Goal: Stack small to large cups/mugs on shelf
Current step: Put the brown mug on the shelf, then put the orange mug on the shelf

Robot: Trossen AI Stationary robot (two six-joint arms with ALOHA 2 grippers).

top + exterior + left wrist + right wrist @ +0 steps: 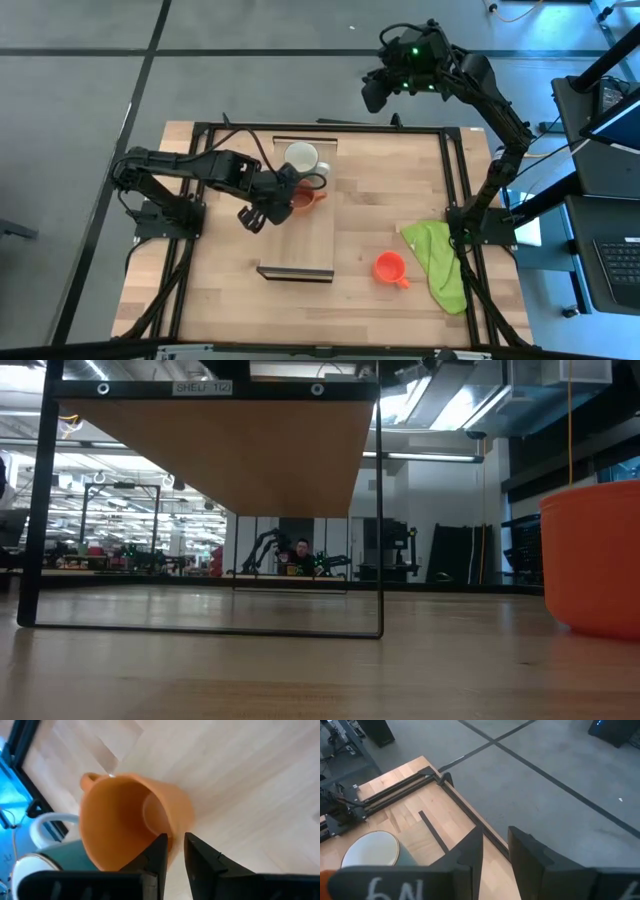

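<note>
A pale grey-white mug (301, 157) stands upright at the shelf's (300, 240) twelve o'clock end. A brownish-orange mug (303, 196) touches it at six o'clock. A small orange-red mug (389, 268) sits apart at four o'clock.

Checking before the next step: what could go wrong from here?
1. The left pincer pinches only the brownish-orange mug by its rim wall; it could tilt or slip.
2. That mug sits right next to the grey-white mug on the shelf; a swing may knock it.
3. The small orange-red mug is off the shelf beside the green cloth.
</note>
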